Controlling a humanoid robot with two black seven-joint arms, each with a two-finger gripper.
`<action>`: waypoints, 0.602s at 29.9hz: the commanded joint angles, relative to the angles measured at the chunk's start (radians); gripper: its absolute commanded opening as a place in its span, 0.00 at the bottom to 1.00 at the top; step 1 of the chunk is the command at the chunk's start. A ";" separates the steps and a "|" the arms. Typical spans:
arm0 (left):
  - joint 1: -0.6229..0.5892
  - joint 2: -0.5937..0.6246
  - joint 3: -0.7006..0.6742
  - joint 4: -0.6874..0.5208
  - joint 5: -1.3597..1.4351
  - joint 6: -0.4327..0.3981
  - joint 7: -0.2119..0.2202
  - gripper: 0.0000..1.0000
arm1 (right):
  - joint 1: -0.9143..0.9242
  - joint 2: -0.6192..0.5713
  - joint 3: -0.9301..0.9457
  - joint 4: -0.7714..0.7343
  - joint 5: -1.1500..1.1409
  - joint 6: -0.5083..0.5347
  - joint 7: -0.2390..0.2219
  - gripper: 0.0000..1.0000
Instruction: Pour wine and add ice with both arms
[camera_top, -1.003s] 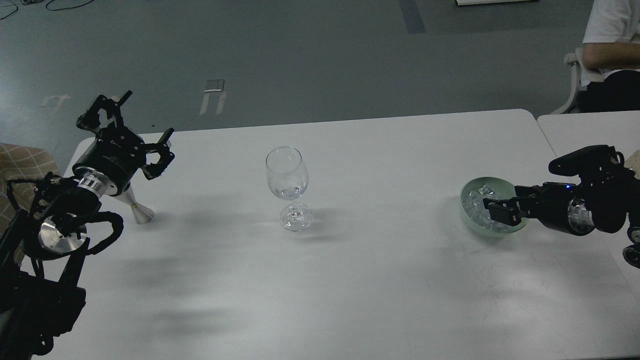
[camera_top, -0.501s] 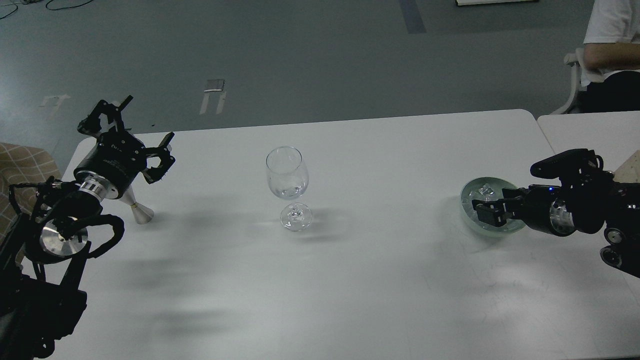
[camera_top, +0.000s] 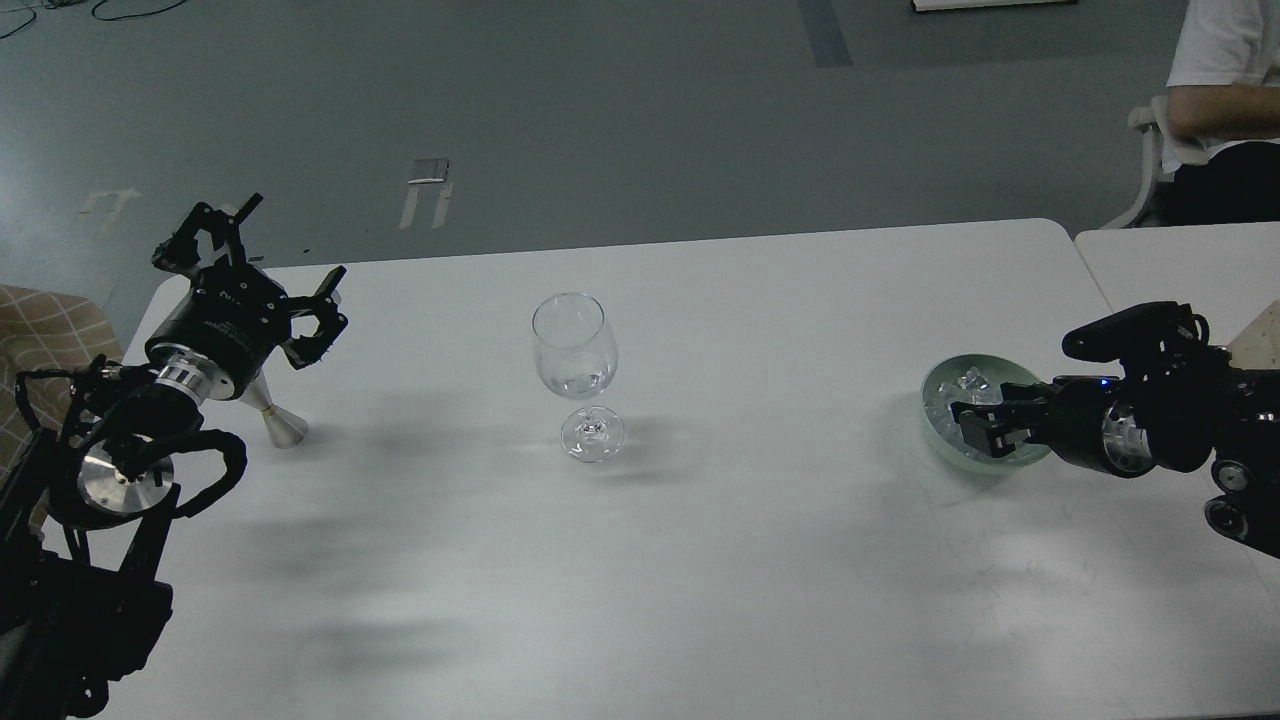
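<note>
- Right gripper (camera_top: 975, 425) is sitting low over the pale green bowl (camera_top: 938, 388), fingers pointing left across its contents. It's dark and partly end-on, so I cannot tell how wide the jaws are standing or whether a cube is between them.
- What's changing: a second ago this gripper was higher and further right; half a second ago it had slid left, and now it's barely moving, settling in one spot above the cubes. I'm reading that as lining up a pick, not lifting out yet.
- Ice (camera_top: 968, 381) is lying in the bowl, just behind and under the right fingertips, touching or very near them. None is visibly going into the glass so far.
- Wine glass (camera_top: 574, 372) is standing upright well to the left of the right gripper, between the two arms. A small pool of clear wine is showing at the bottom of the bowl, so the pour is looking done.
- Left gripper (camera_top: 268, 262) is hanging spread wide, empty, just above and behind the metal jigger (camera_top: 278, 421) standing on the table (camera_top: 700, 560). It's hardly shifting across the three views, so it's parked.
- Next is calling for a firm pinch on one small slippery cube, then a carry leftward to the glass rim.
</note>
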 joint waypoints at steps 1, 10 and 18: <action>0.000 0.001 -0.001 0.000 0.000 0.000 0.000 0.98 | 0.000 -0.014 0.000 0.004 0.000 0.000 0.000 0.61; 0.000 0.003 -0.002 -0.002 0.000 0.000 0.002 0.98 | 0.000 -0.035 -0.003 0.053 0.000 0.002 0.002 0.57; 0.002 0.003 -0.001 -0.002 0.000 0.001 0.002 0.98 | -0.021 -0.050 -0.006 0.050 -0.001 0.006 -0.024 0.57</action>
